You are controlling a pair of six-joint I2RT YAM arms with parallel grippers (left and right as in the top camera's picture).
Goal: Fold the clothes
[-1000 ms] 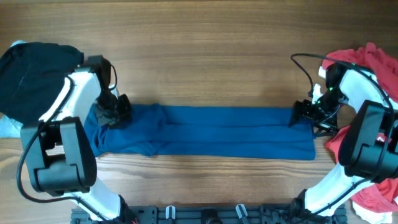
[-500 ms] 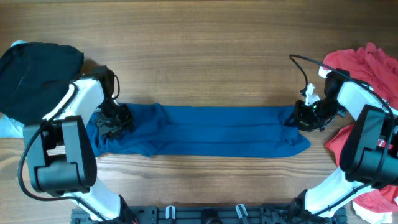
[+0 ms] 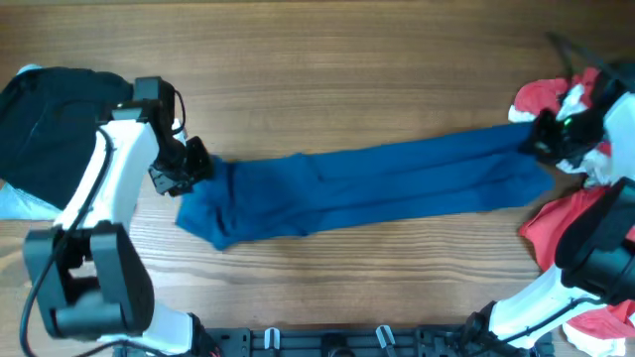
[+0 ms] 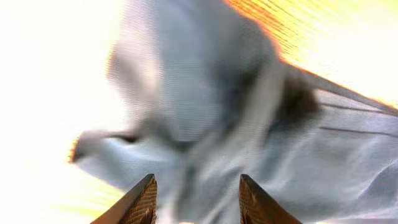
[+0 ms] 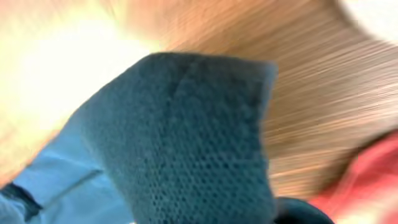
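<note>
The dark blue T-shirt (image 3: pixel 367 188), one of the clothes, lies folded into a long band that slants across the table from lower left to upper right. My right gripper (image 3: pixel 536 144) is shut on its right end. In the right wrist view the blue cloth (image 5: pixel 186 137) fills the middle of the picture and hides the fingers. My left gripper (image 3: pixel 193 171) hovers at the shirt's bunched left end. Seen from the left wrist, the gripper (image 4: pixel 198 196) has its fingers apart, with blurred blue cloth (image 4: pixel 336 143) beyond them.
A black garment (image 3: pixel 55 119) is heaped at the far left, with a pale blue one (image 3: pixel 15 203) peeking out below it. Red clothes (image 3: pixel 556 223) are piled at the right edge, under and around my right arm, and show red (image 5: pixel 367 180) in the right wrist view.
My right gripper shut on the shirt's right end and pulled it right and towards the table's far side, so the band now slants. My left gripper's jaws widened and it shifted slightly.
</note>
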